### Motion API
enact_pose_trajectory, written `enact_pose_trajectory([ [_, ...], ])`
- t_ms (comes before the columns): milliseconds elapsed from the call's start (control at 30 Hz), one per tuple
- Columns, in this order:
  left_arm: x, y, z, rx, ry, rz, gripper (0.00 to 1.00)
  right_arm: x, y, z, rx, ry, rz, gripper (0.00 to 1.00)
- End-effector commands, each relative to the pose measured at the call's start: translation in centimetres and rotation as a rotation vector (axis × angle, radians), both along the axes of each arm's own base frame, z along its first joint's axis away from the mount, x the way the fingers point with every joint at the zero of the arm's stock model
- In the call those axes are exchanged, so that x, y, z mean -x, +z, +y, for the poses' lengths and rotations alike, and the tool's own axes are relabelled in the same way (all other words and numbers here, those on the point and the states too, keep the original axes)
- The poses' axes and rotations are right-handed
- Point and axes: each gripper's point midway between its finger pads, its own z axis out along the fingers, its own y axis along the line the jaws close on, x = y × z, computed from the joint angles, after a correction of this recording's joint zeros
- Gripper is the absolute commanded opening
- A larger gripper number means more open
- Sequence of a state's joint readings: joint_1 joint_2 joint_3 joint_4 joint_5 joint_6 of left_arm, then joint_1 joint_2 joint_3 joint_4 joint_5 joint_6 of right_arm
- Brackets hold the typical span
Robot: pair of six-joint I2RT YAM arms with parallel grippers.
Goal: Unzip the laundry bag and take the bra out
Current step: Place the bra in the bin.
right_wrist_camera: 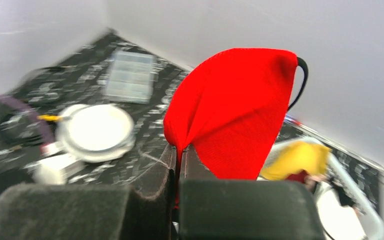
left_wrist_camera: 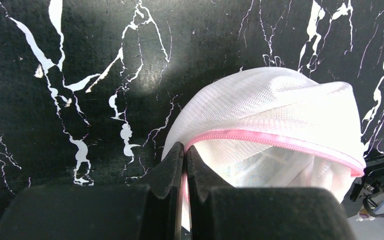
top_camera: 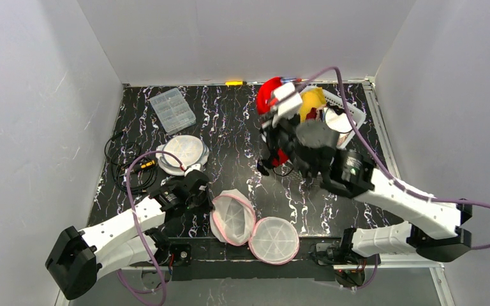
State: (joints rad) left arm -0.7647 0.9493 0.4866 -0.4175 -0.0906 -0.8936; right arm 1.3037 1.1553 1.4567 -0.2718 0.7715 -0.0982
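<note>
Laundry bag (top_camera: 233, 220) at the near edge of the desk (top_camera: 230, 127), between the two arm bases: white mesh with pink zip trim, unzipped and spread into two round halves. Right half flat on the black marbled top, left half tipped up on its side. Left jaws pressed together on the pink zip edge of that raised half, at its left side. Seen from the left wrist, mesh bulging up just past the fingertips (left_wrist_camera: 172, 165), pink band running across it.

Farther in, on the left: stack of round white mesh laundry bags beside a coil of black cable (top_camera: 122, 162), both just beyond the left wrist.

Toward the middle and right: right arm stretched in from the near right corner, right jaws clamped shut on a fold of the red bra (top_camera: 268, 94). Bra out of the bag and well apart from it, held up off the desk, one red cup standing above the jaws, a black strap (right_wrist_camera: 302, 80) curling off its top edge. Another patch of red lower down under the arm; cannot tell whether it touches the desk.

Beyond that: clear compartment box (top_camera: 173, 109) at far left, white basket (top_camera: 351, 111) at far right with something yellow (top_camera: 311, 102) in it, just beside the raised bra. Small yellow item (top_camera: 234, 83) at the very back edge, against the wall.
</note>
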Motion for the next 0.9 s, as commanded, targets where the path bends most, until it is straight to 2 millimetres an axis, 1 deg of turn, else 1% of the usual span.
enact_pose_trajectory([
  [0,-0.6,1.2,-0.8,0.029,-0.008,-0.013,0.0,-7.3,1.3,-3.4,-0.047,-0.198,-0.004,0.01],
  [33,-0.5,1.2,-0.8,0.029,-0.009,-0.012,0.0,-8.9,0.8,-4.2,-0.043,-0.243,0.001,0.01],
  [67,-0.5,1.2,-0.8,0.031,-0.012,-0.014,0.0,-9.9,0.4,-4.5,-0.032,-0.275,0.003,0.01],
  [200,-0.6,1.4,-0.9,0.035,-0.013,-0.021,0.0,-13.0,-0.4,-5.3,-0.04,-0.337,-0.002,0.01],
  [333,-0.8,1.6,-1.2,0.036,-0.026,-0.019,0.0,-15.5,-0.8,-5.1,-0.048,-0.346,0.005,0.01],
  [400,-0.8,1.7,-1.4,0.04,-0.03,-0.018,0.0,-16.8,-1.8,-5.3,-0.01,-0.379,0.014,0.01],
  [467,-0.9,1.7,-1.4,0.041,-0.032,-0.022,0.0,-17.7,-2.7,-5.8,0.006,-0.401,0.013,0.01],
  [533,-0.9,1.5,-1.5,0.042,-0.033,-0.023,0.0,-18.7,-3.9,-6.7,0.02,-0.429,0.018,0.01],
  [600,-0.9,1.1,-1.5,0.04,-0.033,-0.016,0.0,-19.7,-5.9,-7.6,0.032,-0.45,0.042,0.01],
  [667,-0.8,0.7,-1.7,0.04,-0.037,0.0,0.0,-20.2,-8.7,-8.4,0.065,-0.485,0.081,0.01],
  [767,-0.6,0.2,-1.8,0.04,-0.042,0.017,0.0,-20.1,-11.5,-9.9,0.096,-0.54,0.118,0.01],
  [867,-0.6,0.1,-1.8,0.039,-0.043,0.018,0.0,-19.5,-13.8,-11.4,0.114,-0.587,0.153,0.01],
])
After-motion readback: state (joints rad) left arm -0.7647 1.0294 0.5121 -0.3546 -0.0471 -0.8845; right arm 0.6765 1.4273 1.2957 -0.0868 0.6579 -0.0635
